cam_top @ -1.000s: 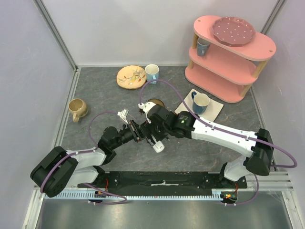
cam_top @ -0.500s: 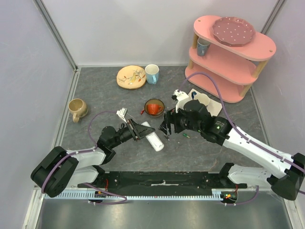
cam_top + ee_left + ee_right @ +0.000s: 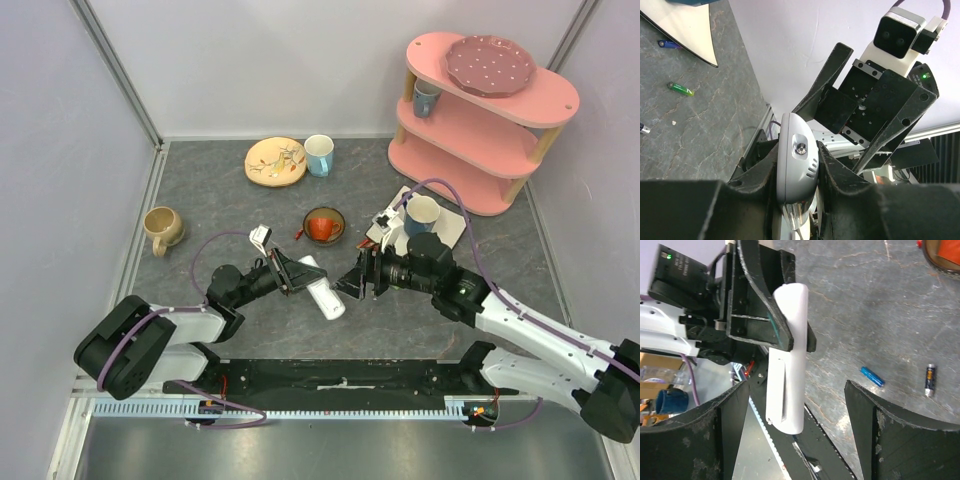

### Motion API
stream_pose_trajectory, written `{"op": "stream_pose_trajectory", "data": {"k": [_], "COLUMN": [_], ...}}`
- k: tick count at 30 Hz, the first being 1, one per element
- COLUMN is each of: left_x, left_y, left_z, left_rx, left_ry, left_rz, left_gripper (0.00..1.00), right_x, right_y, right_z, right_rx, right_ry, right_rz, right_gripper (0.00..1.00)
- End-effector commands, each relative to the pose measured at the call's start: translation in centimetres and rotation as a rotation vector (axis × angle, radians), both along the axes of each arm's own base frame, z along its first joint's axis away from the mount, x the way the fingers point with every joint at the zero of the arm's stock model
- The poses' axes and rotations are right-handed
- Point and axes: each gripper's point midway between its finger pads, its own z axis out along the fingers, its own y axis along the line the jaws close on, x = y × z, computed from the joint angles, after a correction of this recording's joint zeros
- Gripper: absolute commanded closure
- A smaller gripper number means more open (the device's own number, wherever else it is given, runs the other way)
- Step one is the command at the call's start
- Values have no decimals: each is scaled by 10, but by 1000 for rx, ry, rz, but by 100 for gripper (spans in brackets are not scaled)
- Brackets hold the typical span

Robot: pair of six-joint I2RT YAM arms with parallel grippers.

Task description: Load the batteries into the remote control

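Note:
My left gripper is shut on the white remote control and holds it tilted, its free end toward the table's front. In the left wrist view the remote sits clamped between both fingers. My right gripper is open and empty, just right of the remote and facing it. In the right wrist view the remote hangs between my spread fingers, apart from them. A blue battery and a dark battery lie on the table. A green battery lies there too.
A brown bowl stands just behind the remote. A blue cup stands on a white mat at the right. A pink shelf is at back right. A plate, a mug and a tan mug stand behind and left.
My right arm drew back to the right from over the remote, then turned its open gripper toward the remote's end. My left gripper kept hold of the remote.

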Motion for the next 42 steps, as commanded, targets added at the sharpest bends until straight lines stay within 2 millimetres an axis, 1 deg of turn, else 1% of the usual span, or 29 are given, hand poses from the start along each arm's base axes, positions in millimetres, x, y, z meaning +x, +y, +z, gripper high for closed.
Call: {"op": "stream_pose_trajectory", "data": {"k": [1, 2, 3, 5, 6, 7, 15, 22, 30, 37, 42], "left_x": [-5, -4, -5, -5, -4, -5, -6, -6, -7, -9, -10], "left_y": [1, 1, 1, 1, 2, 2, 2, 2, 3, 4, 4], "left_z": [31, 32, 32, 34, 35, 36, 43, 45, 49, 52, 51], "left_rx": [-91, -93, -95, -99, -104, -106, -123, -129, -138, -143, -142], "left_ry": [-85, -86, -86, -88, -93, -93, -106, -108, -117, -126, -124], "left_rz": [-20, -20, -21, -21, -20, -22, -21, -24, -27, -28, -35], "left_gripper": [98, 98, 98, 98, 98, 98, 98, 98, 98, 98, 98], "right_x": [-8, -10, -11, -15, -16, -16, -26, -31, -32, -31, -29], "right_y": [11, 11, 12, 15, 15, 15, 19, 21, 22, 23, 26], "right_z": [27, 26, 20, 19, 14, 15, 5, -2, -11, -19, -20], "right_rx": [160, 169, 167, 176, 170, 180, 182, 192, 184, 181, 190], "right_ry": [-25, -18, -2, 10, 20, 18, 55, 71, 90, 108, 113], "right_rz": [60, 73, 81, 105, 107, 112, 168, 195, 207, 202, 204], "right_gripper": [16, 16, 16, 17, 18, 18, 20, 21, 25, 32, 36]}}
